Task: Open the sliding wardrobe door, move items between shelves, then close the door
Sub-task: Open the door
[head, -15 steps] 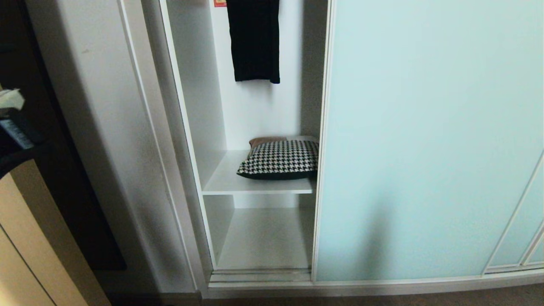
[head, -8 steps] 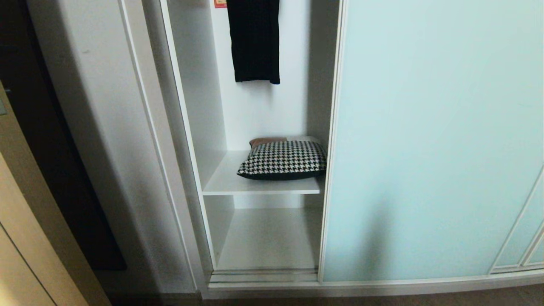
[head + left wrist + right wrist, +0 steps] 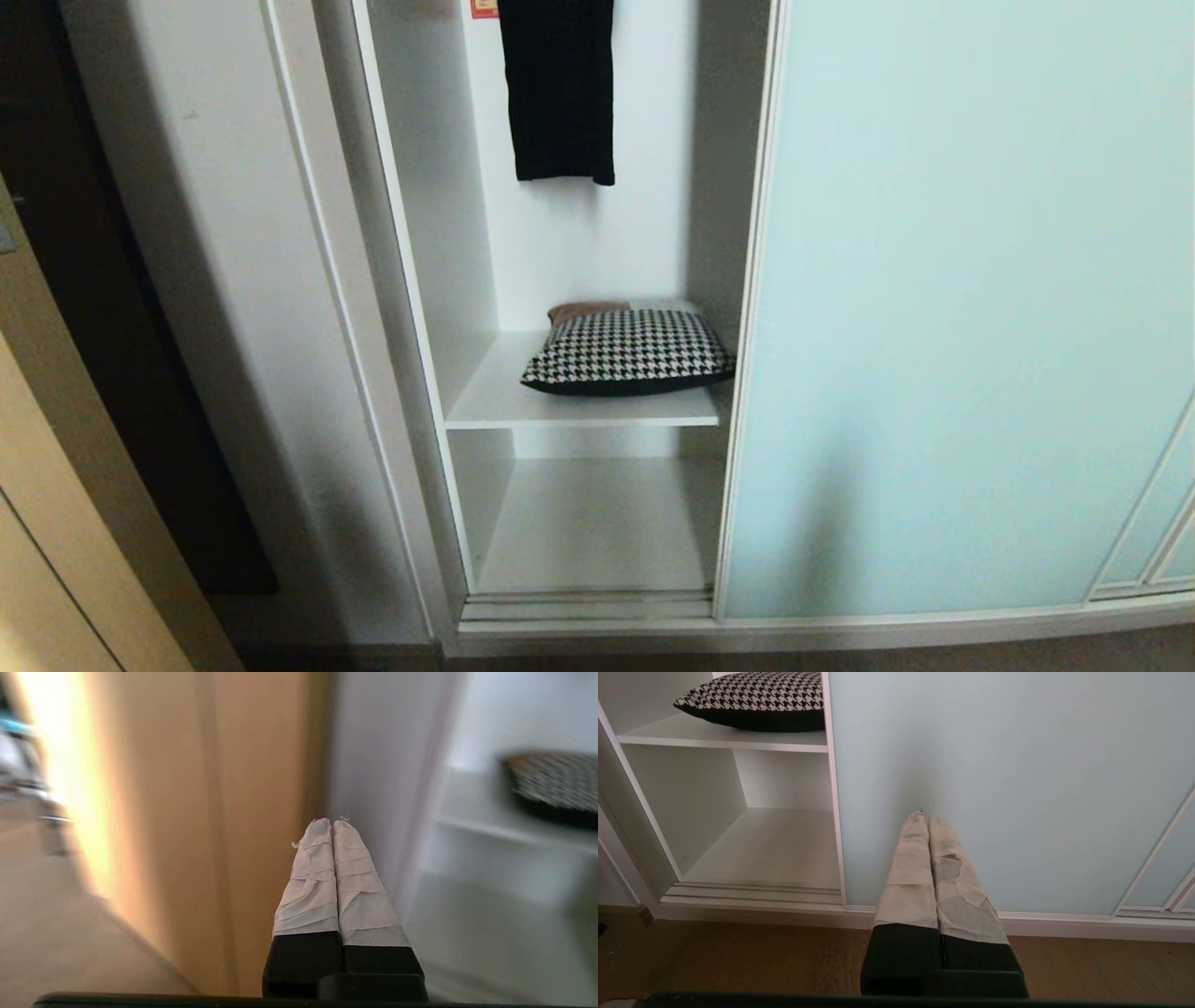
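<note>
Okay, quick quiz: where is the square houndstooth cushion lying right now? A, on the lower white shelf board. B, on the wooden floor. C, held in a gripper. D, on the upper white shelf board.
D: the square houndstooth cushion lies on the upper white shelf board, above the lower white shelf board.

Sliding wardrobe door (image 3: pixel 962 308): pale aqua frosted glass, slim silver-white frame. Shelves: upper shelf (image 3: pixel 523 397) and lower shelf (image 3: pixel 597 523) plain matt white. Cushion (image 3: pixel 625 350): black-and-white houndstooth on top, black beneath, rust-brown and light-grey patches at far edge. Hanging garment (image 3: pixel 557 89): black. Sticker (image 3: pixel 484 7) at far top: red. Side wall panel (image 3: pixel 233 280): white-grey. Floor (image 3: pixel 738 956): brown wood grain. Left tool (image 3: pixel 331 822), right tool (image 3: pixel 923 815): off-white wrapped fingers, black bases. Panel at far left (image 3: pixel 187 812): tan.
</note>
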### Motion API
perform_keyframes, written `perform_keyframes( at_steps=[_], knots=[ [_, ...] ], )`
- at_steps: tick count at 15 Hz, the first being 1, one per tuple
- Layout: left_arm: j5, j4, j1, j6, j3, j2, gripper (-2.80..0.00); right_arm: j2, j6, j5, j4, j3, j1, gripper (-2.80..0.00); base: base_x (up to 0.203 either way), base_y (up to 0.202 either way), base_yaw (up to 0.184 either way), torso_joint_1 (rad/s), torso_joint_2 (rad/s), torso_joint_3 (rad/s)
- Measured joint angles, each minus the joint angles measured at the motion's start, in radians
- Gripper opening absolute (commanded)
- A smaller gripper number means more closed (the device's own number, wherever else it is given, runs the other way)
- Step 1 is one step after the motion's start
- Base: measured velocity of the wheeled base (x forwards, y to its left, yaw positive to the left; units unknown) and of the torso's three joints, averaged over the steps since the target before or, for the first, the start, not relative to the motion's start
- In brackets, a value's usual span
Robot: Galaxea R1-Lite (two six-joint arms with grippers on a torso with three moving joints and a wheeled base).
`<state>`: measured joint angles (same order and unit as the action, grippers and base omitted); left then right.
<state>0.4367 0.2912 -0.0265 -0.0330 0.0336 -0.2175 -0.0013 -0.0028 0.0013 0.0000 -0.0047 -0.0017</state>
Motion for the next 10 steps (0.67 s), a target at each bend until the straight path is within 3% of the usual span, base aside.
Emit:
perform_keyframes(
  at_steps=[3,6,8,10],
  knots=[
    [-0.172,-0.135,0.009,0.081,-0.025,0.044,-2.80,0.000,0.000,0.000,0.000,0.000,0.000,-2.80,0.000,0.000,0.000,0.000,0.00,0.000],
    [-0.354,-0.275,0.016,0.104,-0.014,0.143,-2.80,0.000,0.000,0.000,0.000,0.000,0.000,-2.80,0.000,0.000,0.000,0.000,0.00,0.000],
    [-0.424,-0.333,0.019,0.146,-0.004,0.187,-2.80,0.000,0.000,0.000,0.000,0.000,0.000,-2.80,0.000,0.000,0.000,0.000,0.00,0.000],
    [-0.452,-0.371,0.020,0.211,0.010,0.206,-2.80,0.000,0.000,0.000,0.000,0.000,0.000,-2.80,0.000,0.000,0.000,0.000,0.00,0.000]
  ],
)
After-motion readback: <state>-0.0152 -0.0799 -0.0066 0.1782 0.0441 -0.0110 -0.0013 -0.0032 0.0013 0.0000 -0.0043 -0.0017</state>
